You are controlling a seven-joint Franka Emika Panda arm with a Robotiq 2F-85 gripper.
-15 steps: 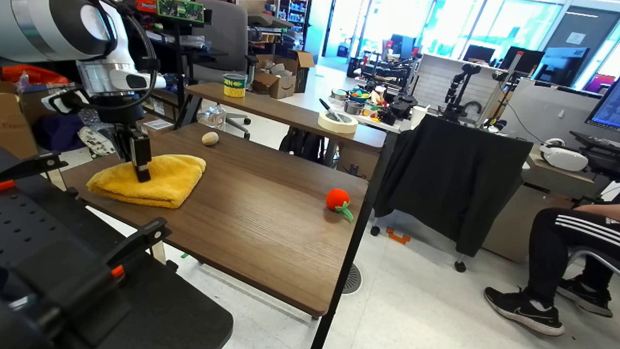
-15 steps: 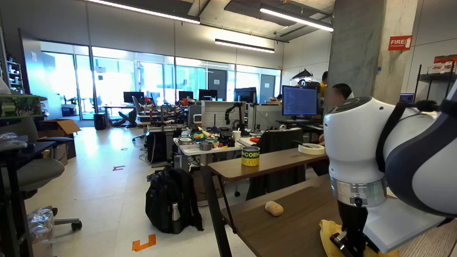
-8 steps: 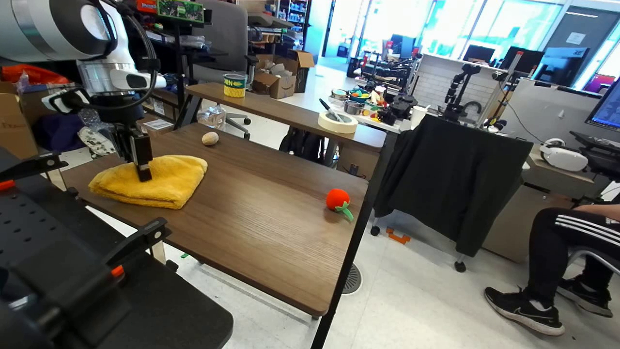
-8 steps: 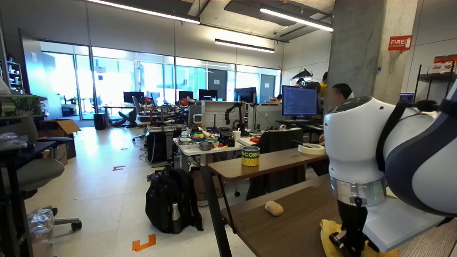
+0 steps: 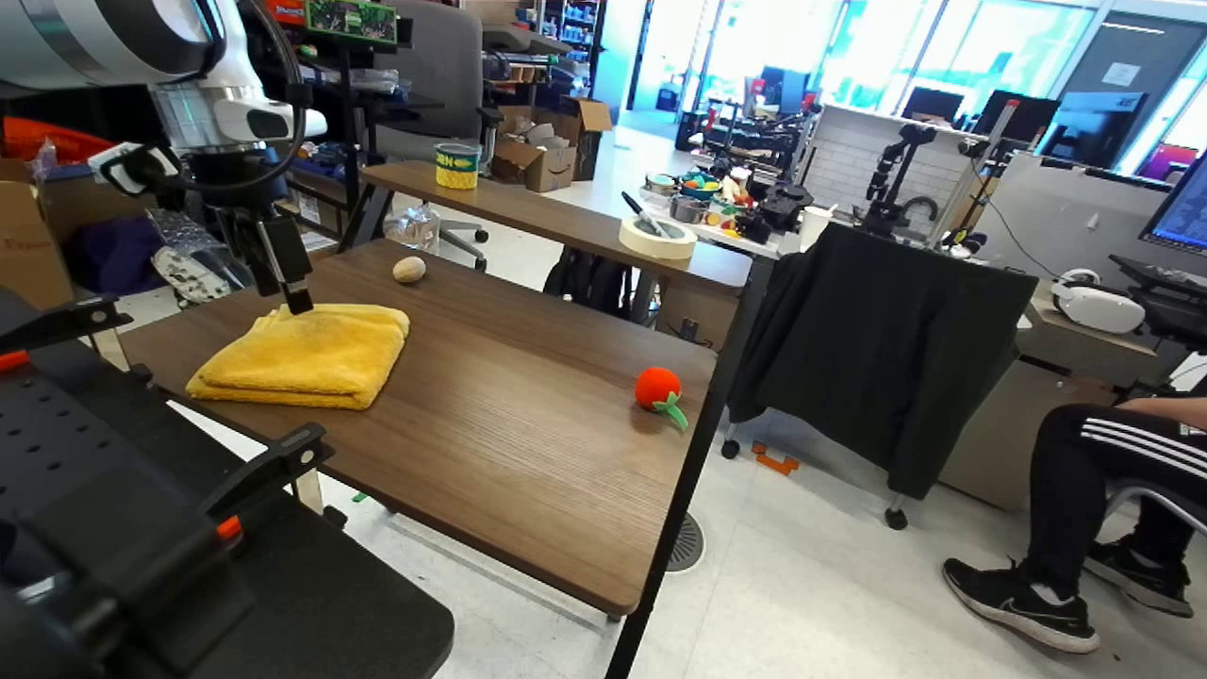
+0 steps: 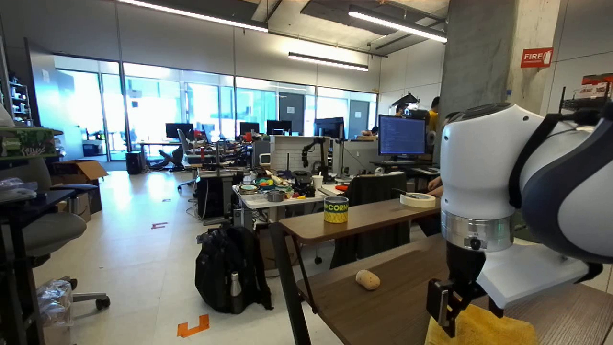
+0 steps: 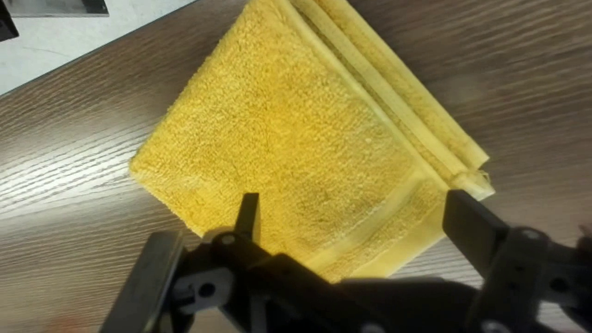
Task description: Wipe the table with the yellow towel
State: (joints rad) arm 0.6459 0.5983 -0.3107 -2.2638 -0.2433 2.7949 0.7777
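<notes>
I can see the gripper (image 7: 352, 201) spread pretty wide, just kinda hanging above the folded yellow towel (image 7: 286, 120) on the table (image 5: 528, 405).

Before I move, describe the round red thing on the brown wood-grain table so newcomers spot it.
In an exterior view, find the brown wood-grain table, then its end opposite the folded yellow cloth towel. Near that edge, by the black post, sits a red ball. Its red colour and green stem set it apart from the towel and the pale tan oval lump.
</notes>
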